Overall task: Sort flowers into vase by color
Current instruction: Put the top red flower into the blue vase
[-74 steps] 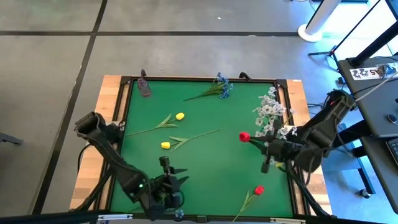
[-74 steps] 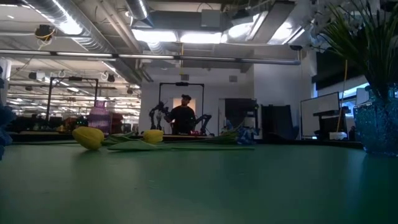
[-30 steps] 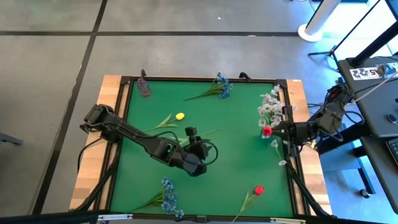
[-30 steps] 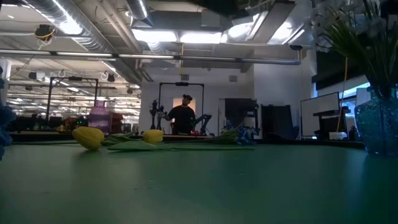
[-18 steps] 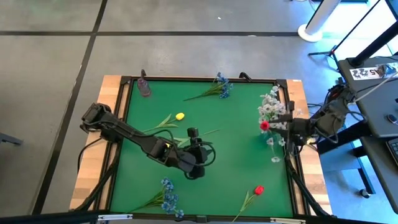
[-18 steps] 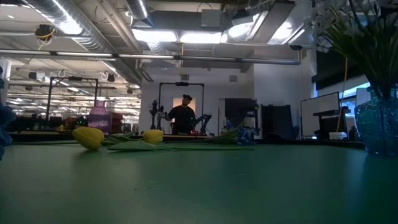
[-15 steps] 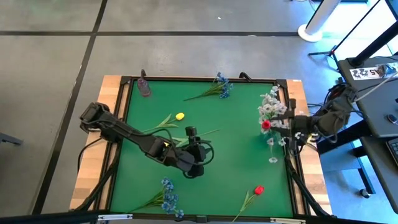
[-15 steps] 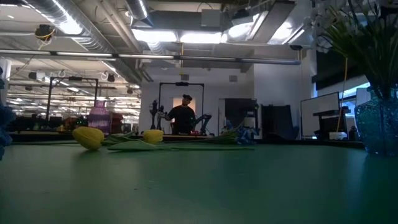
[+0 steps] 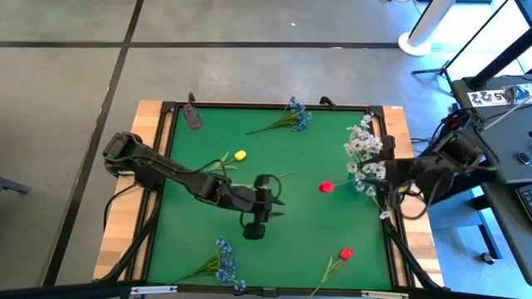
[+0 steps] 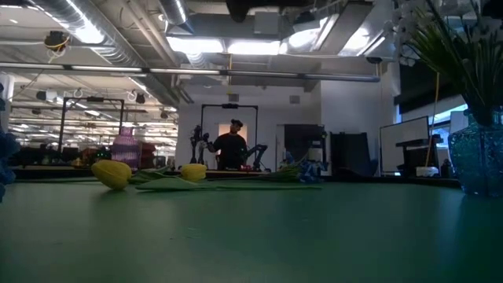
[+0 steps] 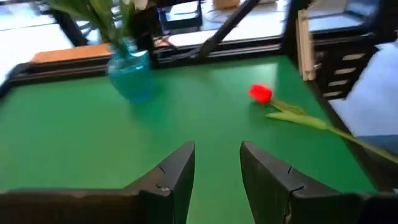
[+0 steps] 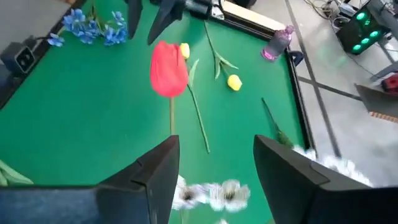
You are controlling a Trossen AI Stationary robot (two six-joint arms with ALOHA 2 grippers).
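- The green bench point(image 9: 291, 241) carries the loose flowers; a blue glass vase point(image 11: 132, 76) of white blossoms point(image 9: 363, 143) stands at its right edge.
- Right tool point(image 12: 216, 163), fingers apart, sits by that vase, a red tulip point(image 12: 168, 70) just ahead of it.
- Left tool point(image 11: 216, 163), fingers apart and empty, hovers mid-bench.
- The tulip looks light, its stem point(image 12: 171, 118) thin and probably bendy: pinch low on the stem, not the soft bud.

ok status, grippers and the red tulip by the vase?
Right gripper open, by the vase. Red tulip just ahead of its fingers, ungripped. Left gripper open, empty, mid-table. Nothing blocking.
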